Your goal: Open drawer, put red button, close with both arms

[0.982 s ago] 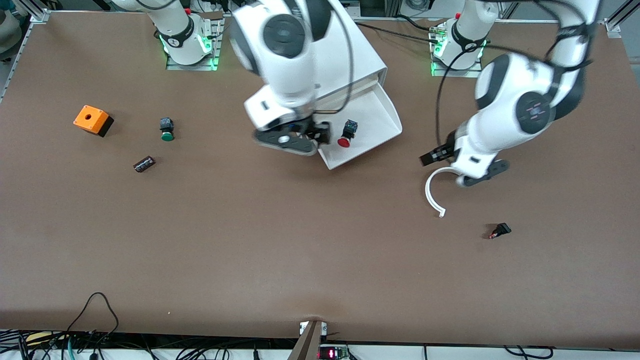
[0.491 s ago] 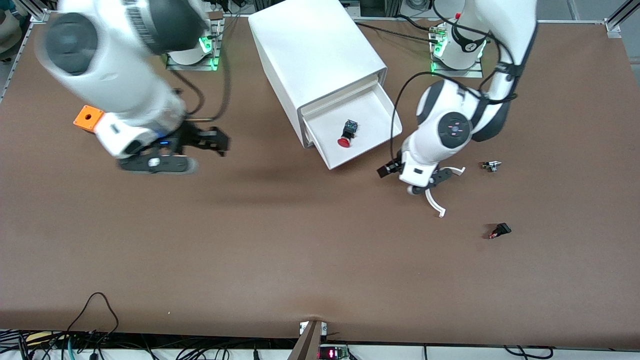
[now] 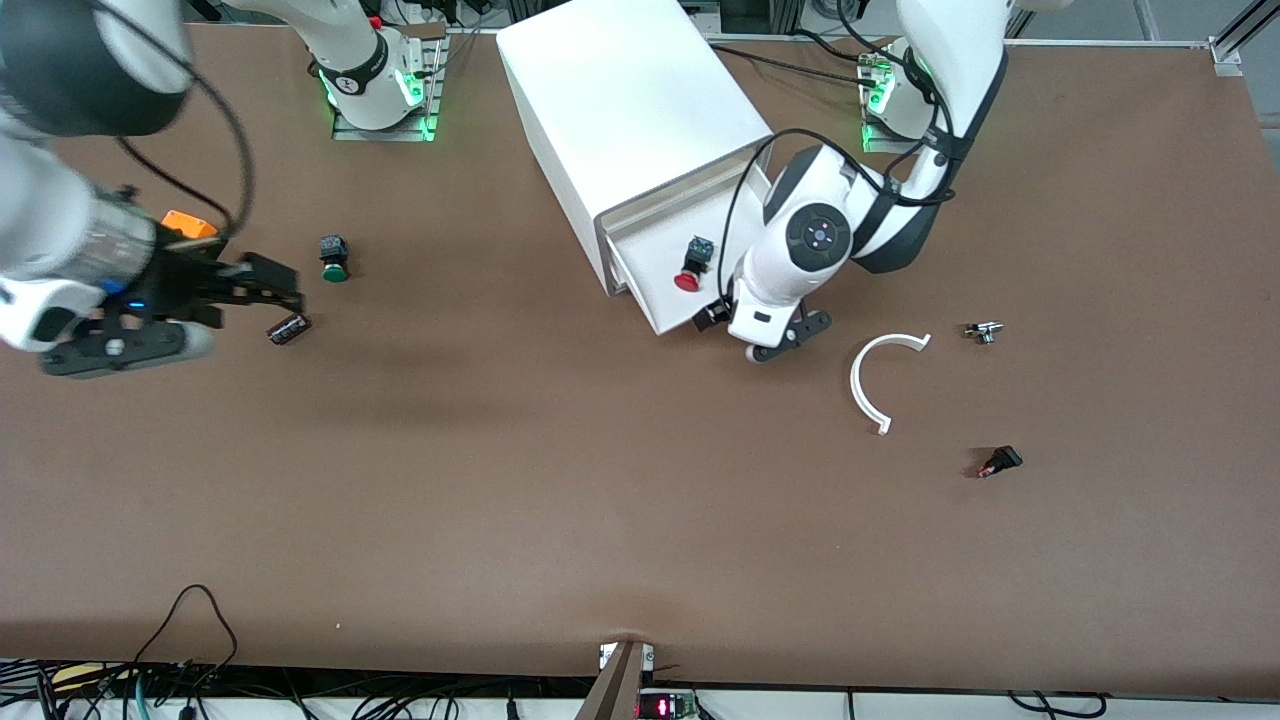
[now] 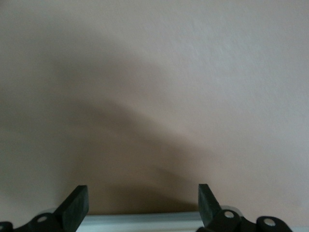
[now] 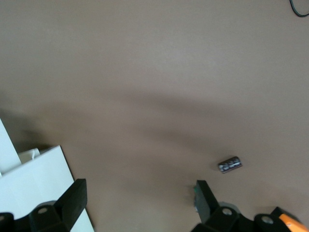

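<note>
The white cabinet (image 3: 630,110) stands between the arm bases with its drawer (image 3: 648,285) pulled out. The red button (image 3: 688,270) lies on its side in the drawer, red cap toward the front camera. My left gripper (image 3: 712,315) is open and empty, low at the drawer's front edge near the left arm's corner. In the left wrist view the open gripper (image 4: 142,193) straddles a white rim (image 4: 145,220). My right gripper (image 3: 283,285) is open and empty above the table toward the right arm's end. It also shows open in the right wrist view (image 5: 140,191).
An orange box (image 3: 190,224), a green button (image 3: 333,258) and a dark cylinder (image 3: 288,328) lie by the right gripper. A white curved piece (image 3: 866,385), a small metal part (image 3: 983,331) and a black part with a red tip (image 3: 1000,461) lie toward the left arm's end.
The right arm swung away from the drawer toward its own end of the table. The left arm moved from the white curved piece to the drawer's front edge. The red button stayed in the drawer.
</note>
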Robot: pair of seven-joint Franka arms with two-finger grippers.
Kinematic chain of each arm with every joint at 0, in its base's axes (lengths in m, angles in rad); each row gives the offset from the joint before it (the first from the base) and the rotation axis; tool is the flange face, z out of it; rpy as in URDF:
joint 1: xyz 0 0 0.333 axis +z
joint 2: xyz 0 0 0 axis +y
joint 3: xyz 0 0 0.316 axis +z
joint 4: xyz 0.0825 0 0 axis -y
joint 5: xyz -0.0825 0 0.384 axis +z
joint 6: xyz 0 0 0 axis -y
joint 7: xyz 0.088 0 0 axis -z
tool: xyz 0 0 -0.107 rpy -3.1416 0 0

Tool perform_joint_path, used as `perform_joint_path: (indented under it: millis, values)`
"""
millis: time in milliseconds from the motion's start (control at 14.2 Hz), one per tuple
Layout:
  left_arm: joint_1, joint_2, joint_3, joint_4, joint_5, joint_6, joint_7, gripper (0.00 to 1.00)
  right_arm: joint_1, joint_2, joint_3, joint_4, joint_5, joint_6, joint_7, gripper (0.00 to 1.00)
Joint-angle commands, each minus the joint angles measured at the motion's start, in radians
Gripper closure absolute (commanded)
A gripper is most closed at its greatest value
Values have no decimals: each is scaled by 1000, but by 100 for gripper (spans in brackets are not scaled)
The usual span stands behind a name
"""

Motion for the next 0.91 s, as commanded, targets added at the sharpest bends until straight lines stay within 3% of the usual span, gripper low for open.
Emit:
perform_joint_path:
  millis: [0,211,561,842]
  values:
    - [-7,-6,-37,7,-19,-2,-41,0,-129,-117,168,-80,-104,-5,-69,0]
    - [-11,-6,-83,6,-19,-2,-71,0,-313,-230,409,-189,-206,26,-57,0]
    - [-14,-4,-152,3,-19,-2,-117,0,-551,-431,684,-457,-278,151,-51,0]
    - [-17,-4,-208,3,-13,-1,-194,0,-564,-490,704,-608,-286,259,-51,0]
